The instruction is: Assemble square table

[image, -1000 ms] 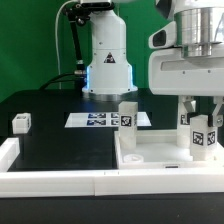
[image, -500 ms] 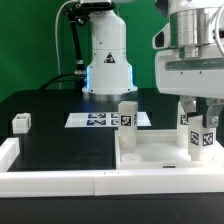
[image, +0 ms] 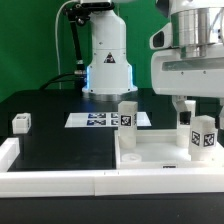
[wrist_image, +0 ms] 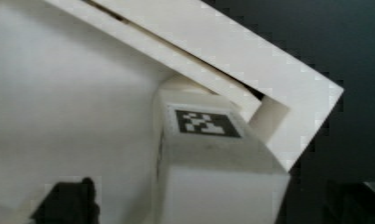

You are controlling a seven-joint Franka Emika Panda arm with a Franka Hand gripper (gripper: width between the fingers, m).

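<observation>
The gripper (image: 200,102) hangs low over the square table top (image: 160,155), a big white slab with a raised rim that lies on the black table (image: 60,145). Its jaws stand wide apart and hold nothing. Right under the gripper, below the gap between its fingers, a leg block (image: 204,135) stands upright on the slab, with a black-and-white tag on the side we can see. In the wrist view the same leg block (wrist_image: 210,150) sits close to a corner of the slab (wrist_image: 77,100). One dark finger (wrist_image: 63,197) shows beside it, with a clear gap between the finger and the block. The other finger is too hard to make out there. Just behind the leg block, close to the gripper, there is another small white tagged piece, but it is too hidden to say what it is. A second leg block (image: 128,115) stands upright on the slab too, off toward the exterior view's left of the gripper. Much farther that way, well apart from the gripper, a small white block (image: 22,123) sits alone on the black table. The marker board (image: 100,119) lies flat beyond the slab, in front of the robot base (image: 107,60). A long white rail (image: 60,180) runs along the near edge of the table.
</observation>
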